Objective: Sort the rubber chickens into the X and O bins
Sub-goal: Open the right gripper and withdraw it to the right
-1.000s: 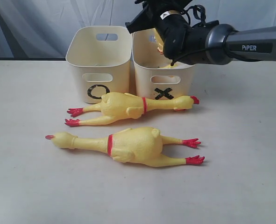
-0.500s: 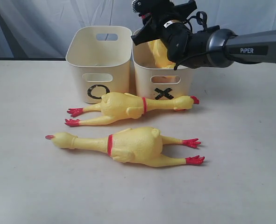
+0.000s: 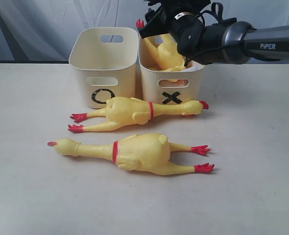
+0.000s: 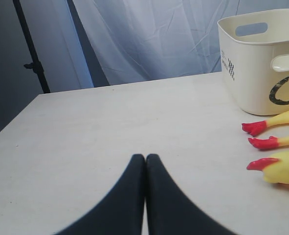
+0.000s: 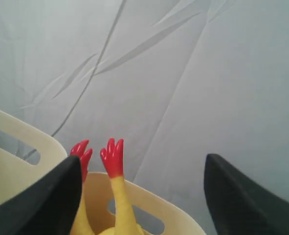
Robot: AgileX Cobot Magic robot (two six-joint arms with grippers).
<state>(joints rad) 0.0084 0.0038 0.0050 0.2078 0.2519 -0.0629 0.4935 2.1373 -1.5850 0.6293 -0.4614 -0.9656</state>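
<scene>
- Jaws on my right gripper (image 5: 142, 157) stand wide apart above the X bin (image 3: 171, 83), holding nothing; those on my left gripper (image 4: 145, 161) are pressed together, empty, well above the table (image 3: 32, 196).
- 2 cream tubs stand close side by side at the back of the table; in the exterior view the O bin (image 3: 103, 54) is left and the X bin right.
- 1 larger rubber chicken (image 3: 139, 152) lies nearest the front, head left, legs right.
- 1 smaller chicken (image 3: 134, 111) lies just before both bins, head right, legs left.
- 1 more, the 3rd chicken (image 3: 166, 54), rests inside the X bin, its red feet (image 5: 112, 156) sticking up above the rim.
</scene>
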